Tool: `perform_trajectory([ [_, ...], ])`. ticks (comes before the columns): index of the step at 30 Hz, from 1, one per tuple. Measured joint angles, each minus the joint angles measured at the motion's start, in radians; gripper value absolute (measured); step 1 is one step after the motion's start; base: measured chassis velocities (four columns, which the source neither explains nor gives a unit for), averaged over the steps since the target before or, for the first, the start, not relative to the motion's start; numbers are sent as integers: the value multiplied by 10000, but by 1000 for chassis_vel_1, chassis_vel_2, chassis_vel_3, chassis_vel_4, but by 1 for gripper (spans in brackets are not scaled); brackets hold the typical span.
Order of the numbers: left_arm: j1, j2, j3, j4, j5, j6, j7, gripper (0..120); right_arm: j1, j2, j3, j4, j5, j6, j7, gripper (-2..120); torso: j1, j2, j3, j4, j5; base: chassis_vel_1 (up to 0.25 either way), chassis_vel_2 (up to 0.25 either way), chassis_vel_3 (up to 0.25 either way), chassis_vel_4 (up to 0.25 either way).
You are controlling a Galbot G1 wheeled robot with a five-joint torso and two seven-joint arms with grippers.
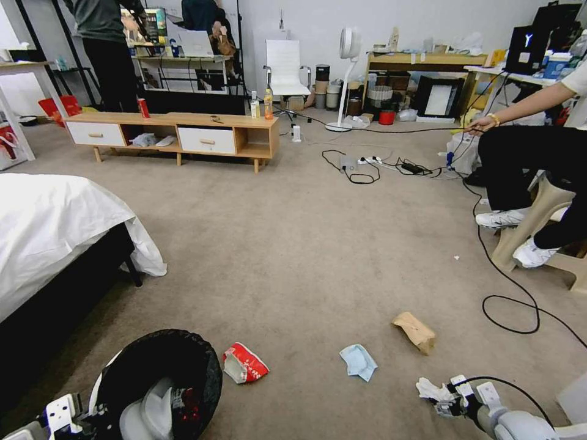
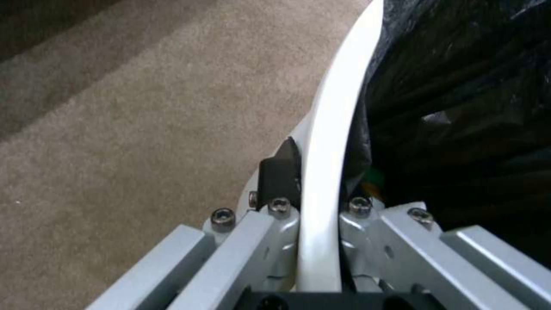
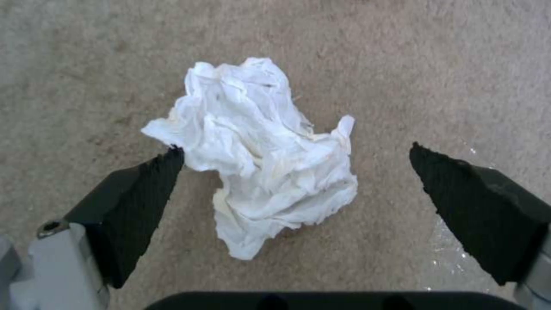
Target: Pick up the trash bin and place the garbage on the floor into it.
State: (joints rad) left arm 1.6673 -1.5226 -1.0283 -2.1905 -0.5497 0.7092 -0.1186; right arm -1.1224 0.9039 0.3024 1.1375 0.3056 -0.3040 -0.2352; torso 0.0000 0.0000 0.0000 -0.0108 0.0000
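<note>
The right gripper point(image 3: 295, 172) is spread wide around the crumpled white tissue point(image 3: 258, 155) on the carpet point(image 3: 436, 73). The left gripper point(image 2: 318, 189) pinches the trash bin point(image 2: 333, 112) rim, its mouth tilted toward the robot.

On the beige carpet floor point(image 1: 293, 244) lie a red-white snack packet point(image 1: 243, 363), a blue mask point(image 1: 358, 362), a brown paper bag point(image 1: 416, 332) and a white tissue point(image 3: 258, 150).

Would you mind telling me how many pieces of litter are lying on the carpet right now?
4: a snack packet beside the bin, a blue mask mid-floor, a brown paper bag farther right, and a tissue under the open right claw. Others may be hidden.
</note>
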Motion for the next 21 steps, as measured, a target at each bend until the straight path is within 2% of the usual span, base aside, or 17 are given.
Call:
perform_trajectory([
  [15, 80, 21, -27, 1, -12, 0, -1, 2, 191, 234, -48, -530, -270, 102, 24, 99, -1, 0, 0, -1, 0, 0, 0, 0, 0],
  [21, 103, 21, -27, -38, -15, 0, -2, 2, 270, 377, -154, -637, -289, 185, 101, 88, -1, -1, 0, 0, 1, 0, 0, 0, 0],
])
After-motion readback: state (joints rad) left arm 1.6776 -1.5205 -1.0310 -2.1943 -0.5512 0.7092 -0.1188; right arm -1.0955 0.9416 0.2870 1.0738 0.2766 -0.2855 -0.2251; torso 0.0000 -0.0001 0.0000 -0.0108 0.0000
